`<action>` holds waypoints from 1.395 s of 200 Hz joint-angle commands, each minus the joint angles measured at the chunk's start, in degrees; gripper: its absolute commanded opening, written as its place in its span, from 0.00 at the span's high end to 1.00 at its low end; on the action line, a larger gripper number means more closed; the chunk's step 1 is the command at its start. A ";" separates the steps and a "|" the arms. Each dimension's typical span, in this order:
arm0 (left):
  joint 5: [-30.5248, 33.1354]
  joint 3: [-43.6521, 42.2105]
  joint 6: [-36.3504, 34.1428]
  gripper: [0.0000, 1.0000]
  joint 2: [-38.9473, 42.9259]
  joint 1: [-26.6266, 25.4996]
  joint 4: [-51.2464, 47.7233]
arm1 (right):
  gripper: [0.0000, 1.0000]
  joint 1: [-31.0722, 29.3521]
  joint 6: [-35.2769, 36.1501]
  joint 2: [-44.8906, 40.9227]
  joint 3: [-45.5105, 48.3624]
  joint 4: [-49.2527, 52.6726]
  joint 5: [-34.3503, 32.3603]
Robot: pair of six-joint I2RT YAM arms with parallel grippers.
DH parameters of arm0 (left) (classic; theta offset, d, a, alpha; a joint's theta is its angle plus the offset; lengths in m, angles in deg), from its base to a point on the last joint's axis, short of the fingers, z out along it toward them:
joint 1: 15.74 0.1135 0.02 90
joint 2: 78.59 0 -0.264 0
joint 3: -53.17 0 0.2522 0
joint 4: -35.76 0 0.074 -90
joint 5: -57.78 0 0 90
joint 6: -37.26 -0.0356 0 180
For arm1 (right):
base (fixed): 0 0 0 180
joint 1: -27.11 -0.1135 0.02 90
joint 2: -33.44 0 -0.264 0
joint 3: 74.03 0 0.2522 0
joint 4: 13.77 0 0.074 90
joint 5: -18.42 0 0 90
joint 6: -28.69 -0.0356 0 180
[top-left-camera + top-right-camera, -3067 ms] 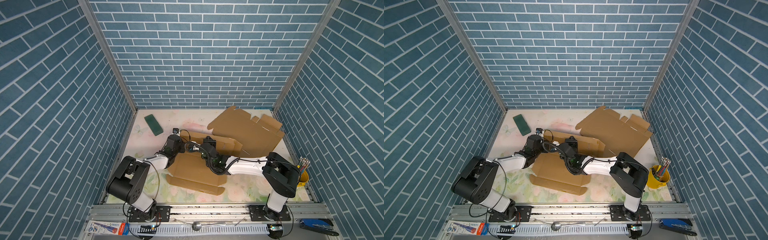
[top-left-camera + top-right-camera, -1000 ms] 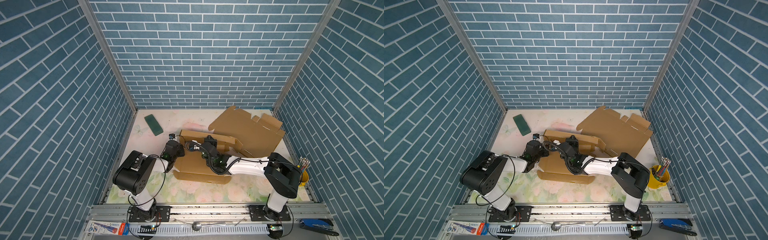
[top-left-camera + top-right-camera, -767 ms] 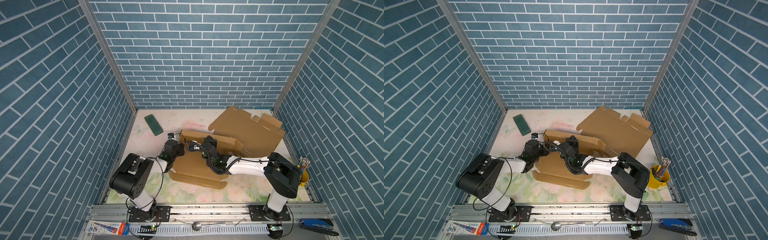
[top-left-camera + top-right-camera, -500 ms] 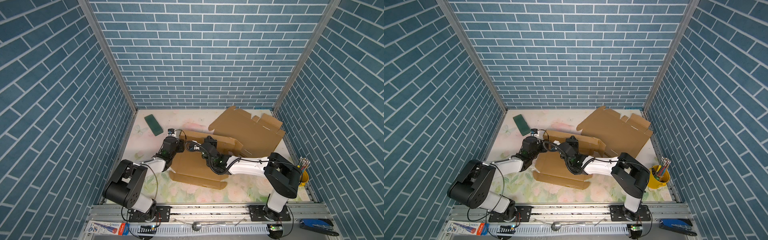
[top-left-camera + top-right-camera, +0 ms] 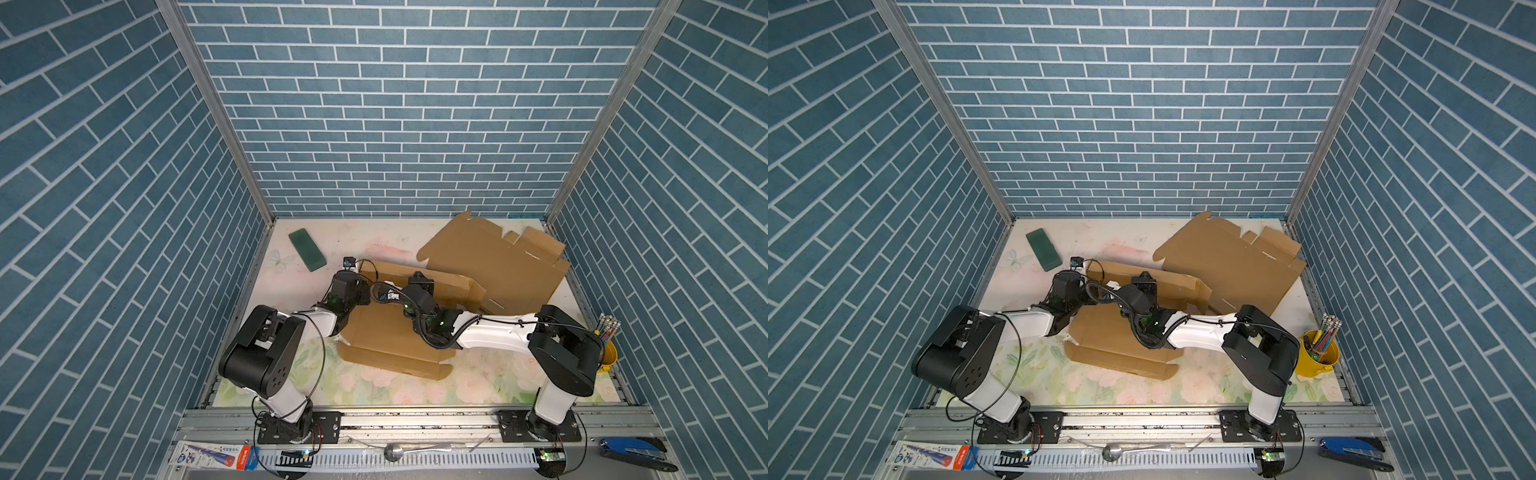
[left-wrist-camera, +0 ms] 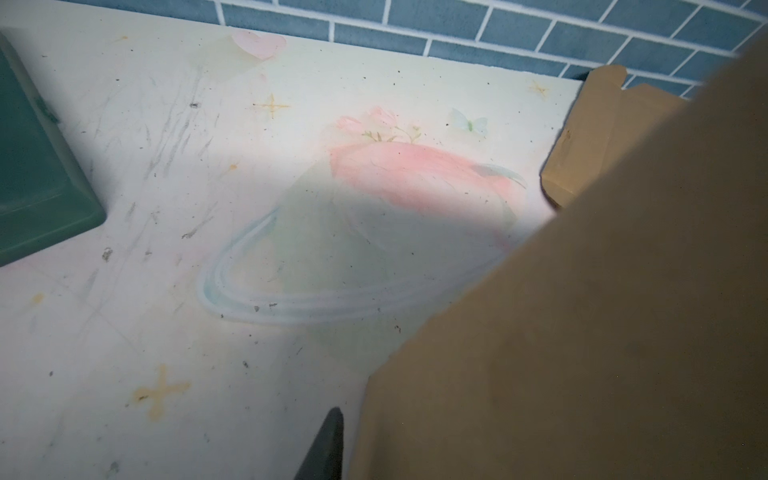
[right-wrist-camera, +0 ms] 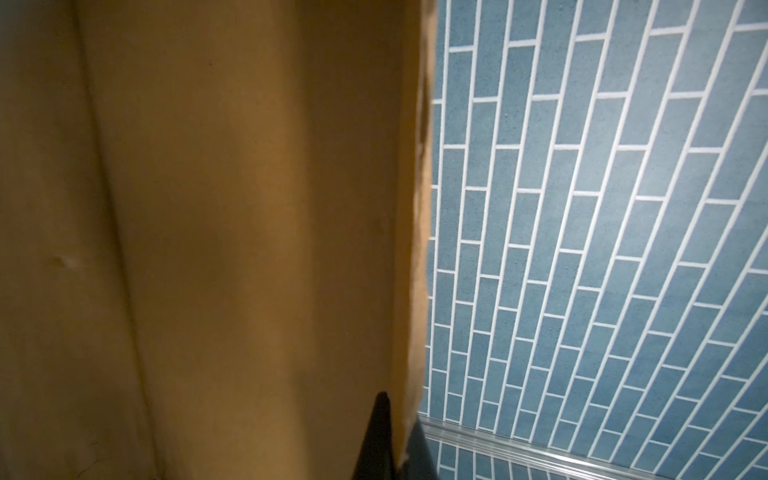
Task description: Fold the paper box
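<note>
Light, floppy paper box (image 5: 382, 332) mid-frame, best held by its edges: right fingers (image 7: 376, 440) pinch its raised wall; left fingers (image 6: 328, 444), I cannot tell.

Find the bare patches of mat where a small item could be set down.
Free: the front strip between the paper box and the rail; the back strip between the green block and the cardboard sheet. Crowded: the middle, around that box.

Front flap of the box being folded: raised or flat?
Flat: front flap lies on the table mat; only the rear wall stands up.
</note>
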State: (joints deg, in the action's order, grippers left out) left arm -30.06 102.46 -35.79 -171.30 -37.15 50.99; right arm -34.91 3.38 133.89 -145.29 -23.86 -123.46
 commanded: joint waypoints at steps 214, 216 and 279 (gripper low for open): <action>17.08 -14.02 2.72 0.89 8.61 -3.91 11.34 | 0.72 16.07 -102.28 -11.92 -30.05 67.79 42.15; 17.22 -14.11 2.73 0.89 8.60 -3.95 11.35 | 0.72 16.08 -102.78 -11.69 -30.29 68.00 42.24; 18.58 -15.14 2.33 0.88 7.99 -4.79 12.93 | 0.66 15.11 -109.06 -8.14 -33.64 70.34 40.31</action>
State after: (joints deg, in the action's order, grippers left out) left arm -13.74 88.29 -32.21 -163.65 -41.54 63.34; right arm -19.09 -98.91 124.33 -175.52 42.78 -82.74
